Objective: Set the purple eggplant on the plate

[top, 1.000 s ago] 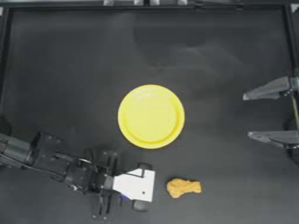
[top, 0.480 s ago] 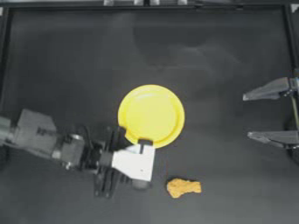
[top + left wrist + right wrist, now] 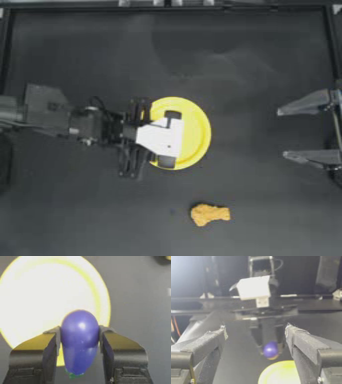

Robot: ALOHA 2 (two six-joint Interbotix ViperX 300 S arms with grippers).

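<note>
A: Biggest first. What's there?
B: Dark desk (image 3: 87, 65). On it the yellow plate (image 3: 200, 131), round with a raised rim, partly under the left tool's white head.

A: Left tool?
B: Left tool (image 3: 169, 139) reaches in from the left side and sits over the near half of the plate. It's clamped on the purple eggplant (image 3: 79, 335), a jaw pressing on each side.

A: Eggplant orientation?
B: Rounded blue-purple end sticks out past the fingertips, green stem end back toward the wrist. In the right wrist view the eggplant (image 3: 271, 350) hangs in the tool above the plate's rim (image 3: 279, 373), not touching it. From overhead the eggplant is hidden under the tool.

A: Right tool?
B: Right tool (image 3: 310, 130) is parked at the desk's right edge, well apart from the plate, jaws spread wide with nothing between them.

A: Anything smaller?
B: Lumpy orange-tan piece (image 3: 210, 214) on the desk, well off to one side of the left tool and apart from the plate.
</note>
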